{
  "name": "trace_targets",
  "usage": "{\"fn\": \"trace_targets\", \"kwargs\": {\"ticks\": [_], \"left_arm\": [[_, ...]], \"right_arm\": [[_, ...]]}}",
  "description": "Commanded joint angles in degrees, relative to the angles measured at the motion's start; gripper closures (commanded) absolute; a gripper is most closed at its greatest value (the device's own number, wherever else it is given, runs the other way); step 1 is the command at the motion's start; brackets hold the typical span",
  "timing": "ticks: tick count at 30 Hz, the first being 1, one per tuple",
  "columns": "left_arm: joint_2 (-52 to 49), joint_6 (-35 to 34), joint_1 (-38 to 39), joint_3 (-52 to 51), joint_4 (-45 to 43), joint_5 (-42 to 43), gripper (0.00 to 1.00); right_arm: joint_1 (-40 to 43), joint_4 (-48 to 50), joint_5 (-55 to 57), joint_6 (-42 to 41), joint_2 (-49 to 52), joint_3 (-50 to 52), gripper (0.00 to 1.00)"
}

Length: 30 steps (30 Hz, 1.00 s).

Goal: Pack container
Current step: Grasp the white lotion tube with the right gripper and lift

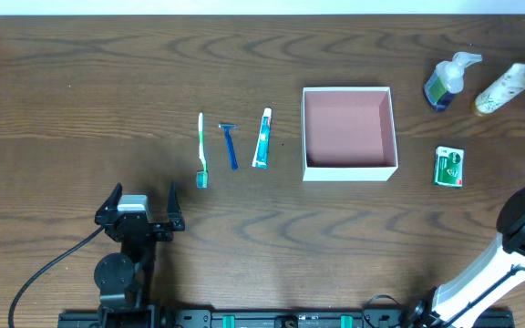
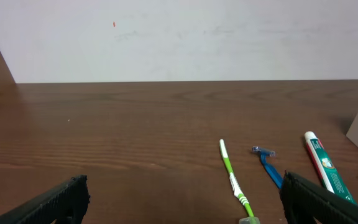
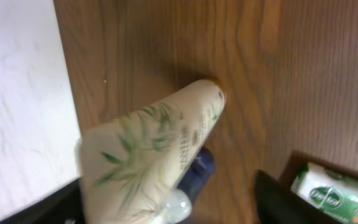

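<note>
Overhead: one container, toothbrush, razor, toothpaste, pump bottle, lotion tube, packet each; left gripper, right gripper apart.

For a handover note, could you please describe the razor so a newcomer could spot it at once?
Find the square white-walled container with the pink inside. Three items lie in a row to its left; the razor is the middle one, between the toothbrush and the toothpaste tube. It alone is blue, with a crosswise head.
</note>
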<state>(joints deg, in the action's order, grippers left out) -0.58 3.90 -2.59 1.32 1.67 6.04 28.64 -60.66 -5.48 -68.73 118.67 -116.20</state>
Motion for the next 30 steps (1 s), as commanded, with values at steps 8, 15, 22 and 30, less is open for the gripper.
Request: {"fn": "trace_targets", "kwargs": {"ticks": [8,15,22,30], "left_arm": [[0.3,0.5,-0.3,-1.1,1.7,1.0,0.02],[0.3,0.5,-0.3,-1.1,1.7,1.0,0.02],[0.3,0.6,-0.3,-1.1,1.7,1.0,0.02],[0.3,0.5,-0.3,-1.1,1.7,1.0,0.02]], "right_arm": [[0.5,-0.4,1.0,0.2,0.5,-1.0,0.62],[0.5,-0.7,1.0,0.2,0.5,-1.0,0.9],[0.5,-1.9,0.9,0.5,0.5,-1.0,0.99],[-0.5,0.9,-4.3,8.9,-2.4,-5.5,0.99]]}}
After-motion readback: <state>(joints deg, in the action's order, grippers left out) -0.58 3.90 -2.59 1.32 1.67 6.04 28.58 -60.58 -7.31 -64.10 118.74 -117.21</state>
